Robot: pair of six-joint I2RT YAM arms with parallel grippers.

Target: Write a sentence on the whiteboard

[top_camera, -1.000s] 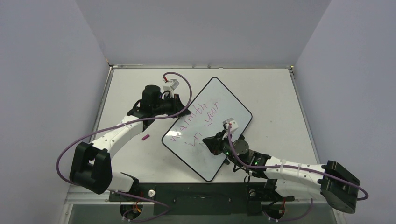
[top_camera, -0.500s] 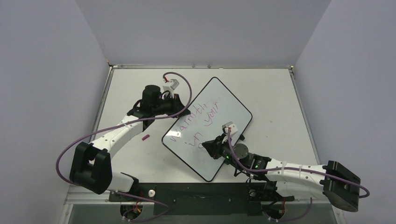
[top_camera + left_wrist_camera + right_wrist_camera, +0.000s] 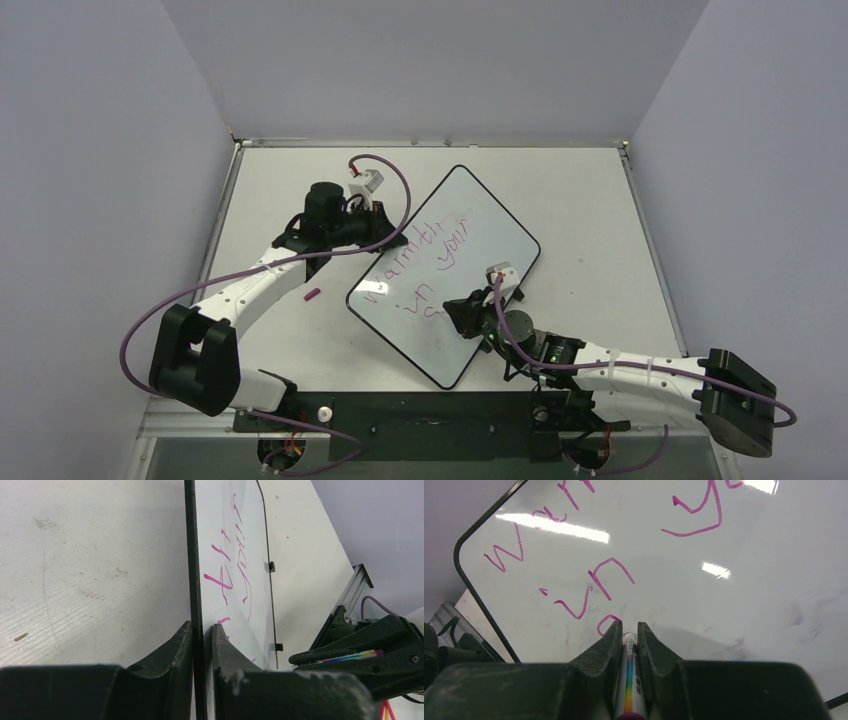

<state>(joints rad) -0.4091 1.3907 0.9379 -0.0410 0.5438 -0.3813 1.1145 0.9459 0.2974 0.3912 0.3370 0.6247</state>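
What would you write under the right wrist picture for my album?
Right gripper holds a marker at the whiteboard, its tip by the lowest pink curl of the sentence.

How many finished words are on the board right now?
3: "warmth" on the top line, "in" and "your" on the second. A fourth is just a first stroke at the marker tip.

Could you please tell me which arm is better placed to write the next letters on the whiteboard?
The right: the right claw holds the marker by the stroke under "in", while the left claw is shut on the whiteboard rim.
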